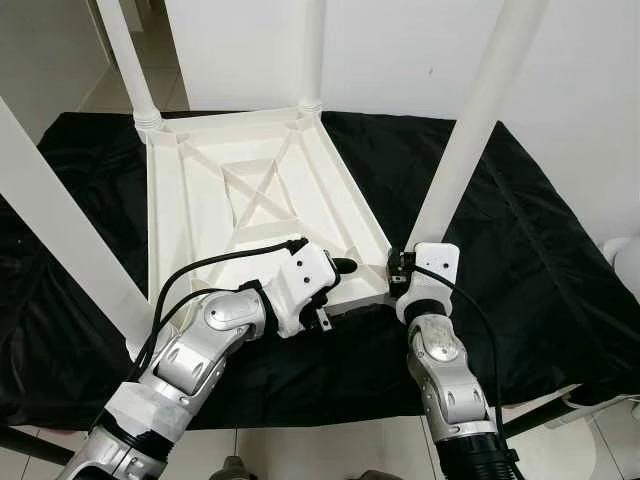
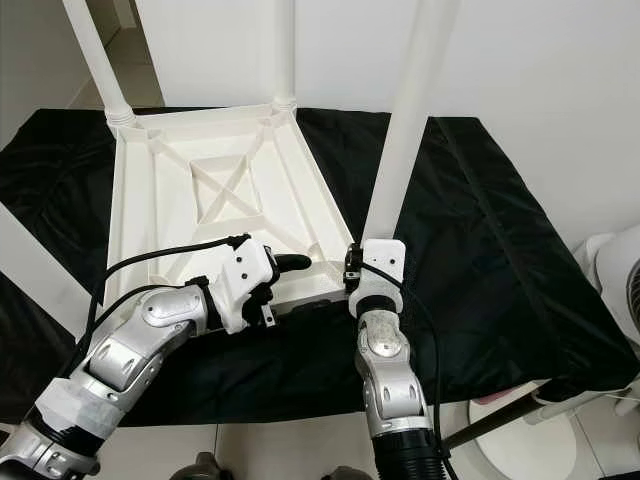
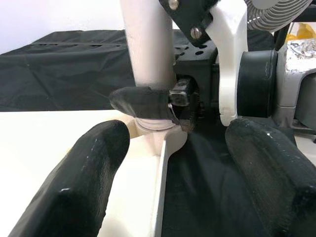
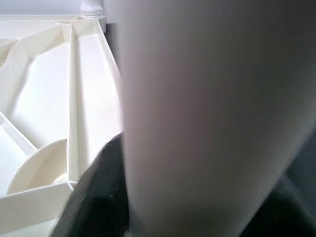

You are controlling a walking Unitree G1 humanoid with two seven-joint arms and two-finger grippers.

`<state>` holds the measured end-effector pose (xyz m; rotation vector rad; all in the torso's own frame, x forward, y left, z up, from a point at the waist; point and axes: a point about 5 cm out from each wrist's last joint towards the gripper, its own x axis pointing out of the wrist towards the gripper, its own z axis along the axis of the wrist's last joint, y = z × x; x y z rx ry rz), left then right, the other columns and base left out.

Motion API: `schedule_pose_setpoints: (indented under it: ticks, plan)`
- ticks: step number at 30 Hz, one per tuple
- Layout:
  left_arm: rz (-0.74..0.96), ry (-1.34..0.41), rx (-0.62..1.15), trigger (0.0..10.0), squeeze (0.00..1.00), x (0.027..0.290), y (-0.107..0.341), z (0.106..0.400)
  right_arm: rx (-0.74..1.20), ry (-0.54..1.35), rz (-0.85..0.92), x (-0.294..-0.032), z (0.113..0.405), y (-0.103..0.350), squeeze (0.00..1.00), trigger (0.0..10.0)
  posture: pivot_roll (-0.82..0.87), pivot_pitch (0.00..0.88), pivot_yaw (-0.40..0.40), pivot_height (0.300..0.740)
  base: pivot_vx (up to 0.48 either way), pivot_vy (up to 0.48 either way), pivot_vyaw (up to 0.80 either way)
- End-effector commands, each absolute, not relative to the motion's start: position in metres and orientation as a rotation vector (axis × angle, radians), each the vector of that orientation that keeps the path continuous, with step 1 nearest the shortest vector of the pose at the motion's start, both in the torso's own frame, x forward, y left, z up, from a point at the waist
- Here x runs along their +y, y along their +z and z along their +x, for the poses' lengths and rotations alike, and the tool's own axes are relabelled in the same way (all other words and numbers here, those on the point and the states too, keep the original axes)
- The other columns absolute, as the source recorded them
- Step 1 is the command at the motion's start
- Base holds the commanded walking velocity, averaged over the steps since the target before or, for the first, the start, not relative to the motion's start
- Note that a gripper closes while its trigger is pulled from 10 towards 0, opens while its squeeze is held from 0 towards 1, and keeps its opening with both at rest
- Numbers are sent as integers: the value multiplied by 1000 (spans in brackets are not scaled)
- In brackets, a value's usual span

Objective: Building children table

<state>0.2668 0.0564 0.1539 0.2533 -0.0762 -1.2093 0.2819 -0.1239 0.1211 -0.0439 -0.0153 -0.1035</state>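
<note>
The white tabletop (image 1: 250, 215) lay upside down on a black cloth (image 1: 500, 240), ribbed underside up, with white legs standing in its corners. The right gripper (image 1: 398, 272) was clamped on the near-right leg (image 1: 470, 130) just above its socket. The left gripper (image 1: 335, 272) hovered over the tabletop's near edge, beside that corner, fingers apart and holding nothing.

The left wrist view showed one right finger (image 3: 143, 101) wrapped against the leg base, which the head views did not resolve. The right wrist view showed the leg (image 4: 207, 113) blurred and very close. A white fan (image 2: 615, 270) stood at right. No legible writing was visible.
</note>
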Motion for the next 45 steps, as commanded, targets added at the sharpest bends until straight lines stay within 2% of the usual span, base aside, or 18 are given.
schedule_pose_setpoints:
  ticks: [1, 14, 15, 16, 17, 21, 29, 31, 33, 34, 36, 42, 43, 45]
  plan:
    - [274, -1314, -72, 10000, 0, 53, 153, 263, 4, -112, 3, -115, 278, 119, 1000, 10000, 13, 0, -26, 740, 0, 0, 0]
    - [264, -1314, -74, 10000, 0, 52, 153, 261, -79, -66, 7, -132, 271, 134, 1000, 10000, 5, 0, -30, 740, 0, 0, 0]
    - [263, -1314, -75, 10000, 0, 52, 154, 261, -82, -39, 9, -132, 270, 135, 247, 10000, 4, 0, -29, 740, 0, 0, 0]
    - [263, -1314, -75, 10000, 0, 52, 154, 261, -82, -39, 9, -132, 270, 135, 247, 10000, 4, 0, -29, 740, 0, 0, 0]
    - [262, -1315, -75, 10000, 0, 52, 154, 261, -85, -12, 9, -134, 268, 135, 0, 10000, 2, 0, -26, 740, 0, 0, 0]
    - [259, -1318, -78, 10000, 0, 51, 155, 260, -130, 88, -26, -144, 261, 145, 0, 10000, 0, 0, -26, 740, 0, 0, 0]
    - [256, -1314, -85, 10000, 0, 51, 157, 261, -200, 112, -32, -147, 252, 158, 0, 10000, 1, 0, -30, 740, 0, 0, 0]
    - [247, -1310, -90, 10000, 0, 51, 159, 261, -231, 130, -28, -143, 244, 162, 0, 10000, 0, 0, -32, 740, 0, 0, 0]
    - [211, -1298, -103, 10000, 0, 52, 164, 261, -266, 181, -9, -133, 223, 165, 0, 10000, -7, 0, -30, 740, 0, 0, 0]
    - [211, -1298, -103, 10000, 0, 52, 164, 261, -266, 181, -9, -133, 223, 165, 0, 10000, -7, 0, -30, 740, 0, 0, 0]
    - [175, -1281, -114, 10000, 0, 52, 169, 263, -248, 240, 12, -126, 205, 160, 0, 10000, -12, 0, -27, 740, 0, 0, 0]
    - [130, -1174, -106, 10000, 0, 51, 178, 277, -185, 325, -10, -123, 191, 149, 0, 10000, -23, 0, -18, 740, 0, 0, 0]
    - [103, -1146, -110, 10000, 0, 51, 182, 282, -172, 343, -25, -124, 191, 146, 0, 8627, -23, 0, -15, 740, 0, 0, 0]
    - [86, -1133, -118, 10000, 0, 51, 185, 285, -161, 351, -25, -125, 191, 145, 0, 8980, -23, 0, -15, 740, 0, 0, 0]
